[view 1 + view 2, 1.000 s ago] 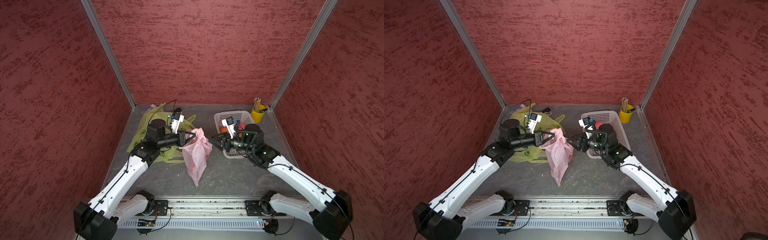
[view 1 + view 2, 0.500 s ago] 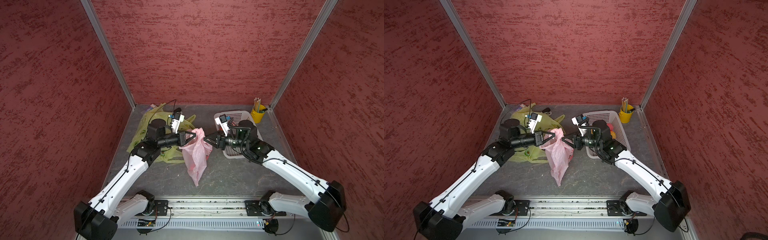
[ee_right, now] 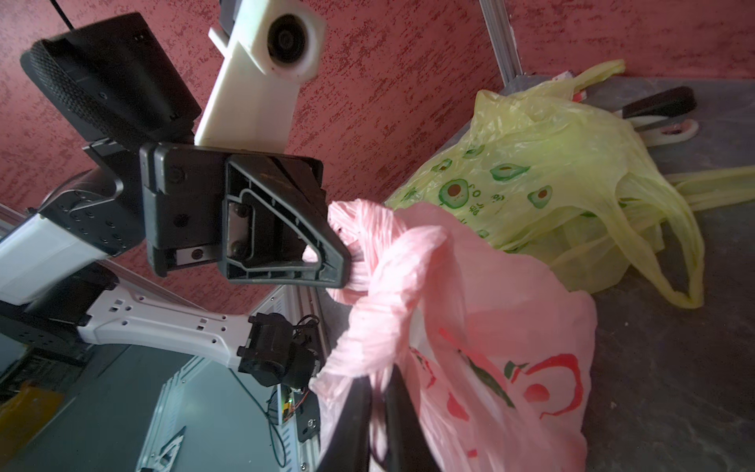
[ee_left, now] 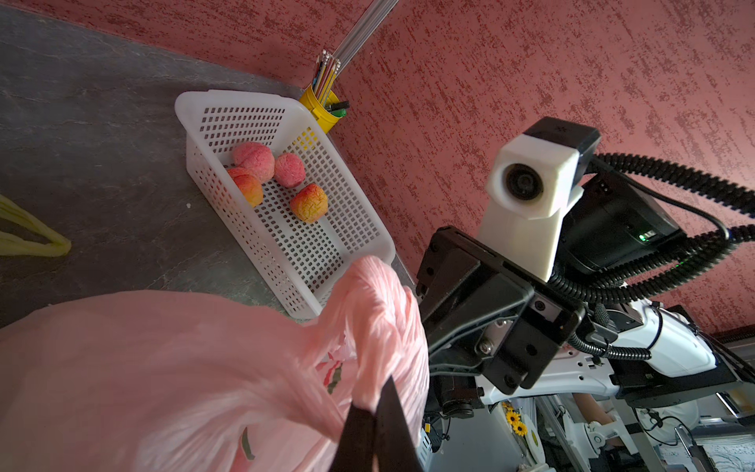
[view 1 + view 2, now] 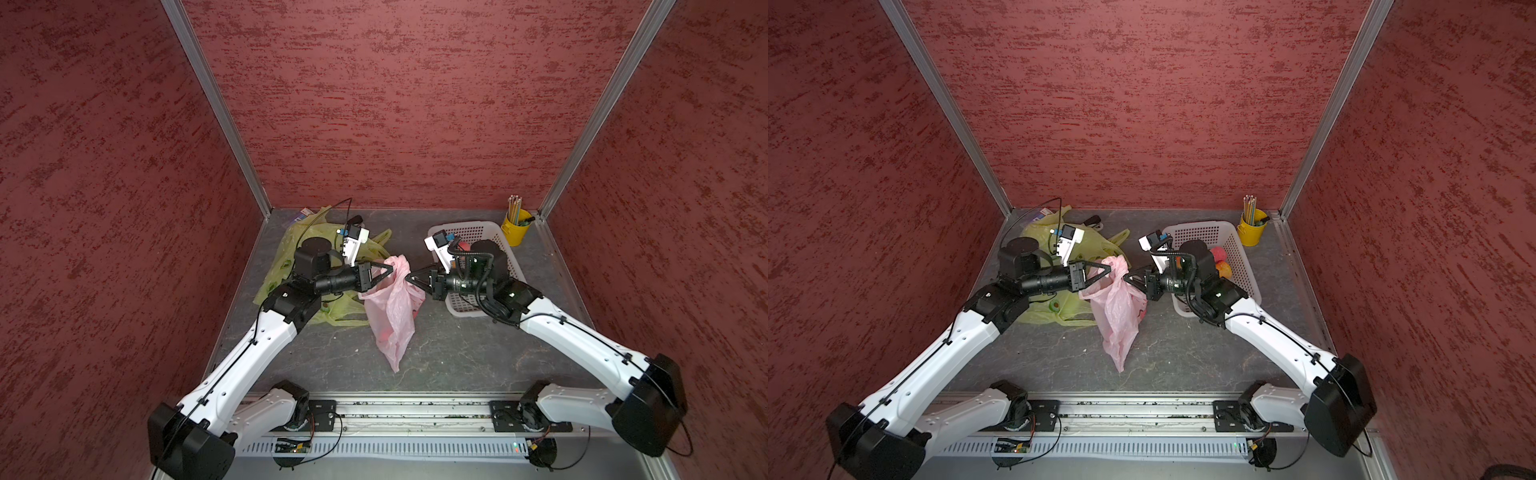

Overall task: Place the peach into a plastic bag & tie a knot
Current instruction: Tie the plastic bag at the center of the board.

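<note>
Red rough-plastered walls close in a grey tabletop (image 5: 457, 353), above which the pink bag (image 5: 392, 320) hangs between the two arms. The left gripper (image 5: 390, 271) is pressed together on one twisted handle and the right gripper (image 5: 410, 277) pinches the other. Their tips face each other, near but apart, so neither arm is the closer one. From those grips the bag's long axis runs down toward the front rail, and its tail seems to reach the table. Tying, I judge, turns on crossing one handle over the other in that narrow gap. Both top views show a reddish patch (image 5: 1141, 312) low in the bag, probably the peach, though it could be the bag's print. The wrist views hide that patch but show the gathered handles (image 3: 367, 253) clamped. Only the left wrist view shows four peaches (image 4: 253, 159) in the white basket (image 4: 228, 96).
</note>
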Controlling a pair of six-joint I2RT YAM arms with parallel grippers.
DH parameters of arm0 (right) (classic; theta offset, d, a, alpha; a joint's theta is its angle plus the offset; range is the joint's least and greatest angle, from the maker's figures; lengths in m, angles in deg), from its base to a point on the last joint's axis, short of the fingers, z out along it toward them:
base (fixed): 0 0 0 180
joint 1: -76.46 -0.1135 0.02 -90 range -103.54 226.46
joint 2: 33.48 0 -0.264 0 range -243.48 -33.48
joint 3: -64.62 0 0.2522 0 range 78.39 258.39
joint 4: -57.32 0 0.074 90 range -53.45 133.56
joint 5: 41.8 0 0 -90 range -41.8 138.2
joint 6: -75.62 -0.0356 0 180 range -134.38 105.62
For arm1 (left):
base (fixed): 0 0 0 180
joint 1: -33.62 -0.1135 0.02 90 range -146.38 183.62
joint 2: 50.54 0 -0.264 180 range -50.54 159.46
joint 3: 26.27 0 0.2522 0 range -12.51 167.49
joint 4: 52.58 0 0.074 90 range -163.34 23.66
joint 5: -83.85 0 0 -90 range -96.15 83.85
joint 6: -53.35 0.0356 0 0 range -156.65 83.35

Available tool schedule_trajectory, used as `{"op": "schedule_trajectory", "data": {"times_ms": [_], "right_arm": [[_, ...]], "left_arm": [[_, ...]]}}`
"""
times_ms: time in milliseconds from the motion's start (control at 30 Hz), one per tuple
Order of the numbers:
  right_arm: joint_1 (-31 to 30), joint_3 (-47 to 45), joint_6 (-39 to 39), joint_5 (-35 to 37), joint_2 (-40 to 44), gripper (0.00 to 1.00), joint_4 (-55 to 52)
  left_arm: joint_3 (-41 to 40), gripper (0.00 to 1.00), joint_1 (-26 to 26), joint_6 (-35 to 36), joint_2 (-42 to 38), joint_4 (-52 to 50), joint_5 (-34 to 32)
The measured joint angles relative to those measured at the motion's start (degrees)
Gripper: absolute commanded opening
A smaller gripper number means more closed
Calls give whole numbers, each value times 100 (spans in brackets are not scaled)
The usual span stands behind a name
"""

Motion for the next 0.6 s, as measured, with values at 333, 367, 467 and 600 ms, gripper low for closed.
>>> {"op": "schedule_trajectory", "data": {"times_ms": [333, 367, 467, 600], "right_arm": [[-72, 9, 157, 1390, 435, 0, -321], [-111, 13, 179, 1532, 581, 0, -286], [-138, -7, 264, 2096, 1121, 0, -568], [-144, -50, 315, 2789, 1408, 0, -975]], "left_arm": [[1241, 0, -643, 848, 46, -1906, -1270], [1370, 0, -745, 994, 74, -2122, -1327], [1565, 0, -1381, 1368, 144, -2468, -1727], [1600, 0, -2159, 1720, 181, -2736, -1899]]}}
